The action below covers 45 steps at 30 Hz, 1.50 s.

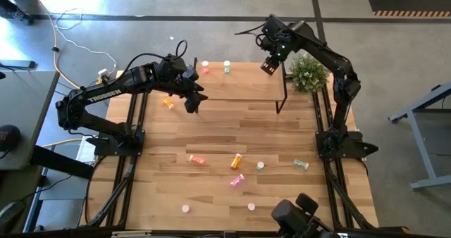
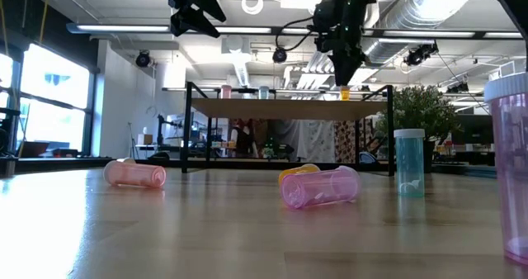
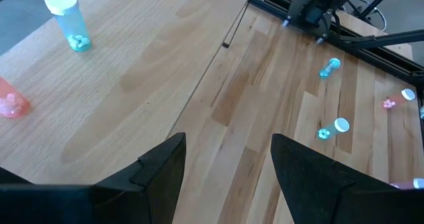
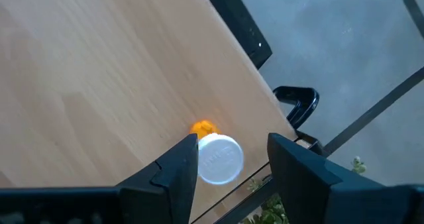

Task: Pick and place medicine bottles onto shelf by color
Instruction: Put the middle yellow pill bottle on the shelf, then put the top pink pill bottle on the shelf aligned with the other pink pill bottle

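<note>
shelf: light-wood board on black legs, raised at bench rear | on it upright: red bottle, green bottle, orange bottle | other bottles scattered on bench, mostly toppled

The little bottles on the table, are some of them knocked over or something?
Yes. The pink bottle, another pink one and the orange bottle lie on their sides on the table, scattered. On the shelf, the red bottle and green bottle stand upright.
</note>
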Each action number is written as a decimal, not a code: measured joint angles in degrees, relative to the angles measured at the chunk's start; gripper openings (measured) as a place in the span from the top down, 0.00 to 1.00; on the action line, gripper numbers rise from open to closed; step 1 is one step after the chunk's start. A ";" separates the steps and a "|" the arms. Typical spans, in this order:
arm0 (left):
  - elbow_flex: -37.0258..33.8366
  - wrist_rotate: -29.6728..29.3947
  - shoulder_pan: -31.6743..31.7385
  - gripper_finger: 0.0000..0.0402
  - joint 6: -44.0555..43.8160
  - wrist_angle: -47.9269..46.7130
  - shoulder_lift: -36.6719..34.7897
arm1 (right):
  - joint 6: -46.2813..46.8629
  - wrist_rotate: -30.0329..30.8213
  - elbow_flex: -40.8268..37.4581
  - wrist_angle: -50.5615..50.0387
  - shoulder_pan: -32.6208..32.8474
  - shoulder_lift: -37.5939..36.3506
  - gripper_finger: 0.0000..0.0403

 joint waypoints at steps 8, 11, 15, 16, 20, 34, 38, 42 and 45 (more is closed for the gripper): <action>0.00 0.04 0.00 0.47 0.00 -1.77 0.00 | 1.82 -0.68 5.09 -0.16 0.00 0.00 0.57; 0.00 0.04 0.00 0.47 0.00 -3.14 0.00 | 3.73 -3.97 8.81 -1.25 0.02 0.00 0.57; 0.00 0.02 0.02 0.47 -0.09 -2.55 0.00 | 6.95 -5.49 14.38 -2.96 0.75 0.00 0.57; 0.00 0.01 0.02 0.47 -0.78 -2.55 0.00 | 7.68 -5.59 15.68 -3.44 1.14 0.00 0.57; 0.00 -0.13 -0.80 0.47 -7.40 -3.26 0.00 | 10.09 -5.65 19.91 -5.48 3.39 -0.08 0.57; 0.00 -7.83 -14.91 0.47 -7.25 -15.09 0.00 | 23.63 -3.40 18.19 -9.33 9.95 -4.66 0.57; -2.02 -10.45 -19.09 0.47 -14.75 -14.88 -0.07 | 25.58 -3.42 18.14 -10.08 11.60 -4.63 0.57; -5.18 -14.19 -23.21 0.47 -25.83 -14.99 -0.04 | 25.67 -3.41 18.14 -10.45 12.66 -4.63 0.57; -7.03 -16.41 -25.95 0.47 -33.35 -14.84 -0.04 | 25.13 -3.42 18.13 -11.61 12.81 -4.63 0.57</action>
